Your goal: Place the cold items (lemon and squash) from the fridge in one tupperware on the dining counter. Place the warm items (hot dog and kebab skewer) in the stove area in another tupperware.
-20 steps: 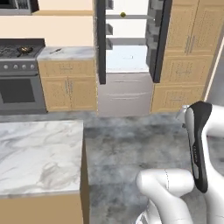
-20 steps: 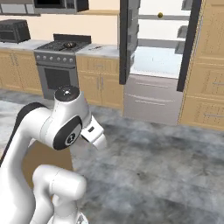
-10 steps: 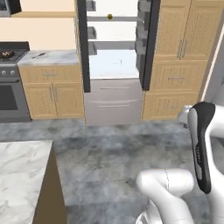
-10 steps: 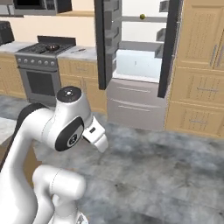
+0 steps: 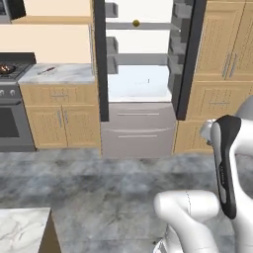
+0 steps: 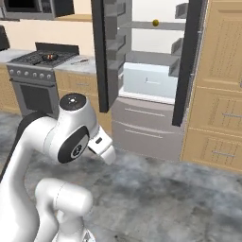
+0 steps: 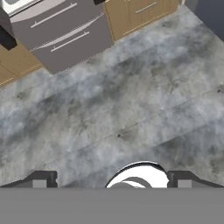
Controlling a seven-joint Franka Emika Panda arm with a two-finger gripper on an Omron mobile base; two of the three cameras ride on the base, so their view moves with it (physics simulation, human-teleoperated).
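Apparently the fetch step: the lemon (image 5: pixel 136 22) sits on an upper shelf inside the open fridge (image 5: pixel 141 89). The gripper (image 7: pixel 111 180) is spread open, empty, above the floor; next calls for a high reach.

Wooden cabinets (image 5: pixel 222 74), grey stone-look floor (image 7: pixel 131 100)

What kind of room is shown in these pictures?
A home kitchen, rendered in simulation. An open fridge stands between wooden cabinets, a stove with burners sits beside a marble counter, and a small yellow lemon rests on a fridge shelf.
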